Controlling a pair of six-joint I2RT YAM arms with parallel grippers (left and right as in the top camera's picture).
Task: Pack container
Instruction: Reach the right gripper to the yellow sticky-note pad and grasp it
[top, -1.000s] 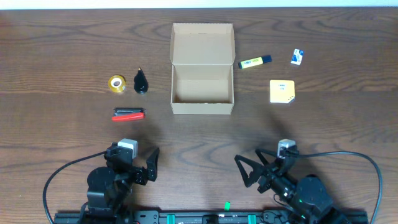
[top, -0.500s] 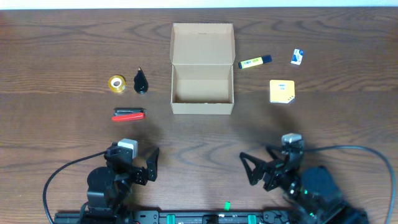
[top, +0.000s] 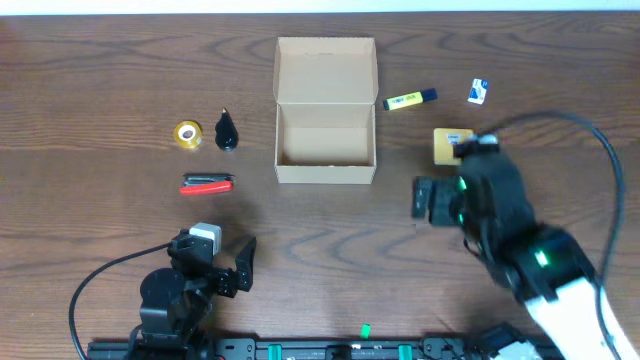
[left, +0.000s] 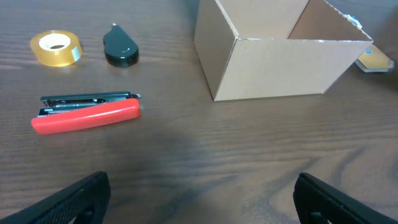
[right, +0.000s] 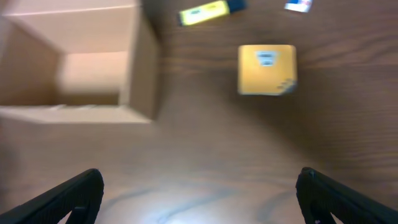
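From above, the container (top: 325, 70) sits in the middle of the table (top: 100, 70) with its lid flipped back. On its left are one tape roll (top: 187, 134), one black thing (top: 227, 131) and one red stapler (top: 207, 183). On its right are one yellow marker (top: 411, 99), one white and blue thing (top: 478, 91) and one yellow note pad (top: 445, 143), partly hidden by the right arm (top: 510, 230). The right claw (top: 424, 198) hangs near the container's front right corner, spread wide. The left claw (top: 238, 268) is spread too, near the front edge.

From the left wrist, the red stapler (left: 84, 114) lies closest. The tape roll (left: 56, 48) and black thing (left: 120, 50) are behind it, and the container (left: 280, 62) is on the right.

The right wrist view is blurry. It shows the container (right: 81, 68) at the upper left and the yellow note pad (right: 267, 68) at the upper right.
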